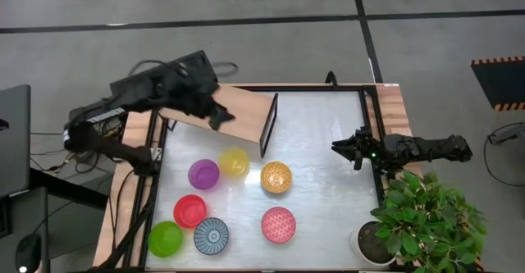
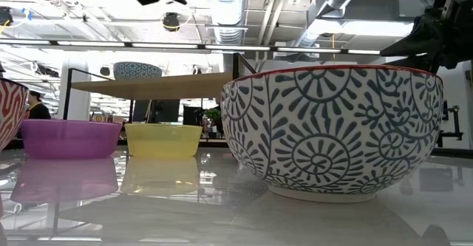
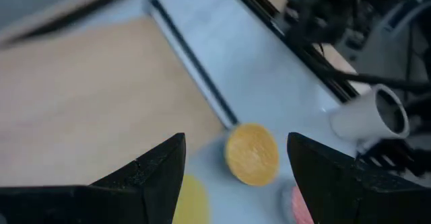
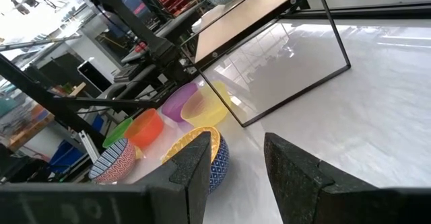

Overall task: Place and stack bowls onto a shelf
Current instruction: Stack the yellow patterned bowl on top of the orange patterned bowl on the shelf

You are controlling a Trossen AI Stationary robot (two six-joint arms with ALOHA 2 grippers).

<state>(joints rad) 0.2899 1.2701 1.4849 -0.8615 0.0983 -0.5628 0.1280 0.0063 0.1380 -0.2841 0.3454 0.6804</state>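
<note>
Dark fingers of the left gripper (image 3: 236,177) stand spread wide with nothing between them; it hangs above the light wooden shelf (image 1: 246,107), near the shelf's dark end panel (image 1: 268,124). Right gripper (image 1: 343,147) waits at the table's right edge, fingers parted in its own wrist view, also empty.

One blue-patterned bowl (image 2: 137,70) already sits on the shelf, seen in the low view. Seven bowls rest on the silvery tabletop (image 1: 328,199): purple bowl (image 1: 203,174) and yellow bowl (image 1: 234,161) touching or nearly so, gold-orange bowl (image 1: 276,177) just beside the panel's foot, red bowl (image 1: 189,211), green bowl (image 1: 165,238), blue-grey radial bowl (image 1: 212,235), pink-red bowl (image 1: 278,224).

Handling, judged: plain bowls look like light plastic, rigid, smooth-walled; patterned ones look glazed, heavier, chip-prone, slippery. Best hold is one finger inside, one outside the rim wall. Nested stacking needs a level release.

Hard to read: the shelved bowl is covered by the arm in the high view. Left wrist view is blurred; pot (image 1: 370,244) with plant (image 1: 426,211) sits cut off at the corner.
</note>
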